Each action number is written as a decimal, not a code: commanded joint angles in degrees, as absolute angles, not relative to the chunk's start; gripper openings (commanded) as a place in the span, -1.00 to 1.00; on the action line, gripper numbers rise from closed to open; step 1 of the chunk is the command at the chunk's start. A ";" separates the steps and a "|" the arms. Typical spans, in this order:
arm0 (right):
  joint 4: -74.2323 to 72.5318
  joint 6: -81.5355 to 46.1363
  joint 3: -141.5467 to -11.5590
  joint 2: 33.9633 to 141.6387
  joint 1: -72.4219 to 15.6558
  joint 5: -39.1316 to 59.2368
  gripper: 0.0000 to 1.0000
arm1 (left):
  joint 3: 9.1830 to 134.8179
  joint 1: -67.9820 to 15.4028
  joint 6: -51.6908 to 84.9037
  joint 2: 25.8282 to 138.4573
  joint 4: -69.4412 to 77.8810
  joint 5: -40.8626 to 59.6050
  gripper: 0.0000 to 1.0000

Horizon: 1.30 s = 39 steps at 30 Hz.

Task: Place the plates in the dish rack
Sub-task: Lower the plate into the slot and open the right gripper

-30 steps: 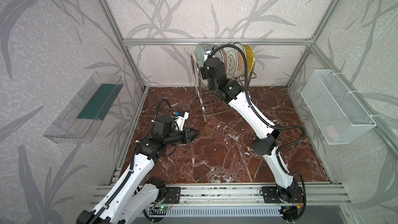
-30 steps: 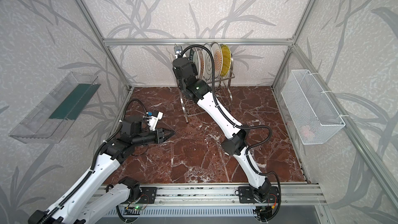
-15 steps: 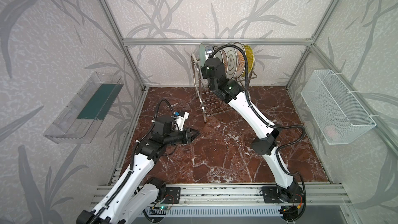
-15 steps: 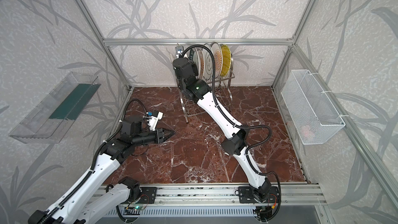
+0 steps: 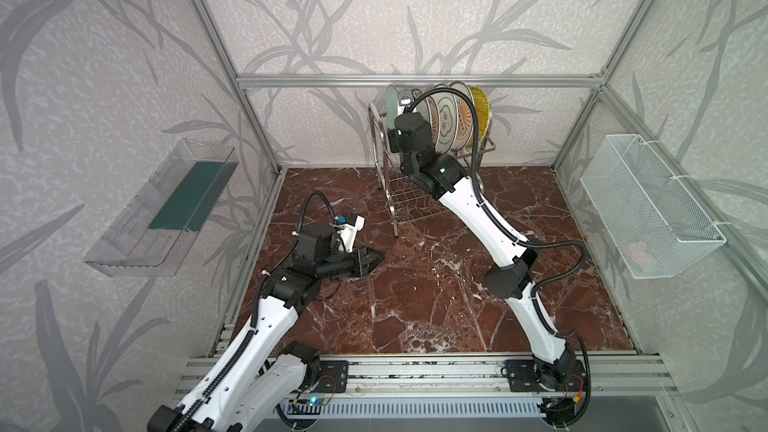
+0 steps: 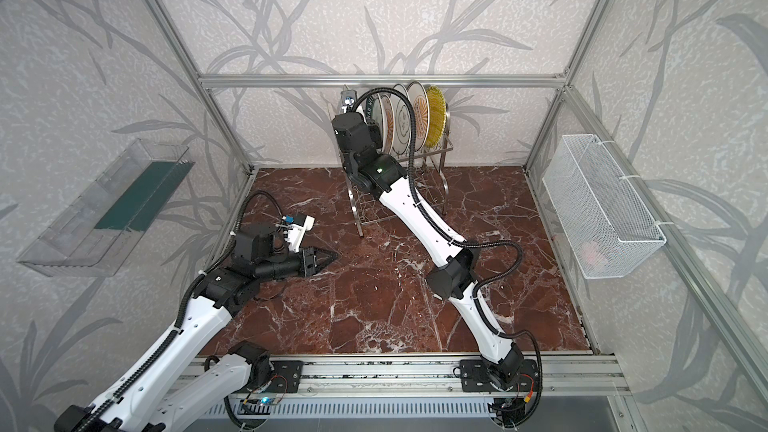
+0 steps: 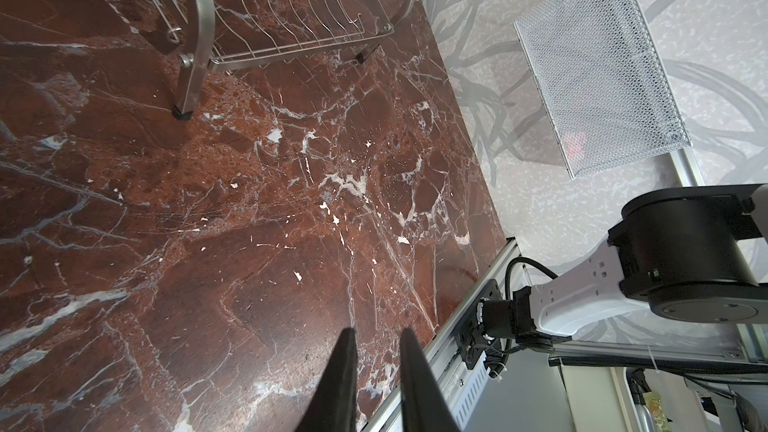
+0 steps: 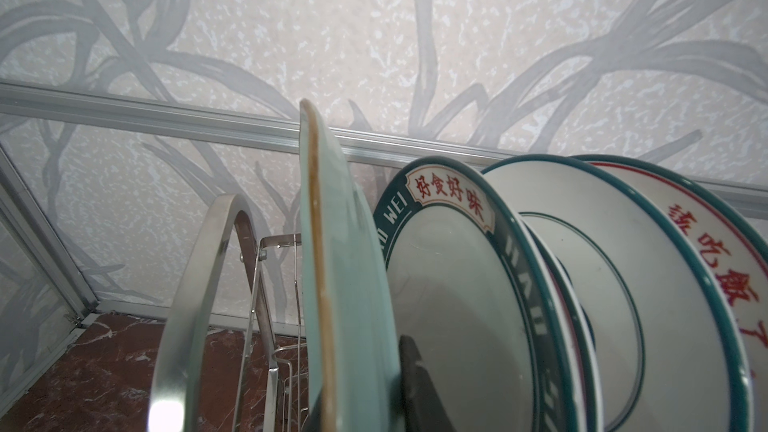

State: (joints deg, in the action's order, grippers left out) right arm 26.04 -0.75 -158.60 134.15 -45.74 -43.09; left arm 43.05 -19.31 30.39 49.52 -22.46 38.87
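Note:
The dish rack (image 5: 409,201) (image 6: 374,209) stands at the back of the marble floor. Its upper tier holds several plates on edge: a teal lettered one (image 8: 457,284) (image 6: 376,114), two orange sunburst ones (image 5: 432,118) (image 5: 463,114), a quatrefoil one (image 5: 446,118) and a yellow ribbed one (image 5: 482,114). At the row's left end, by the rack's curved side frame (image 8: 195,284), my right gripper (image 8: 361,367) is shut on the upright pale mint plate (image 8: 332,243) (image 5: 390,103). One finger (image 8: 415,376) shows against the plate's face; the other is hidden. My left gripper (image 5: 376,257) (image 7: 378,334) hovers well above the floor, empty, with a narrow gap between its fingers.
A white mesh basket (image 5: 648,205) hangs on the right wall. A clear plastic tray (image 5: 162,205) hangs on the left wall. The rack's lower tier (image 7: 291,14) holds no plates. The red marble floor (image 5: 436,284) stretches between both arms.

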 commanded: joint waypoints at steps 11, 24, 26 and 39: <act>21.09 -2.72 -159.46 134.59 -45.53 -45.97 -1.00 | 44.74 -19.07 28.84 48.22 -23.56 39.35 -0.63; 21.09 -3.10 -156.76 134.65 -45.54 -46.98 -1.00 | 44.74 -19.07 28.73 48.00 -23.87 39.14 -0.63; 21.08 -3.02 -156.38 134.63 -45.50 -46.63 -1.00 | 44.74 -19.07 28.76 47.99 -23.86 39.26 -0.63; 20.82 -2.86 -156.14 133.69 -45.44 -44.59 -0.36 | 44.74 -19.07 28.83 47.92 -23.92 39.08 -0.63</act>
State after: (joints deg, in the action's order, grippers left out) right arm 23.31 -2.33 -156.35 135.72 -45.67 -44.97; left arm 43.05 -19.31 29.93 48.71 -22.74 38.87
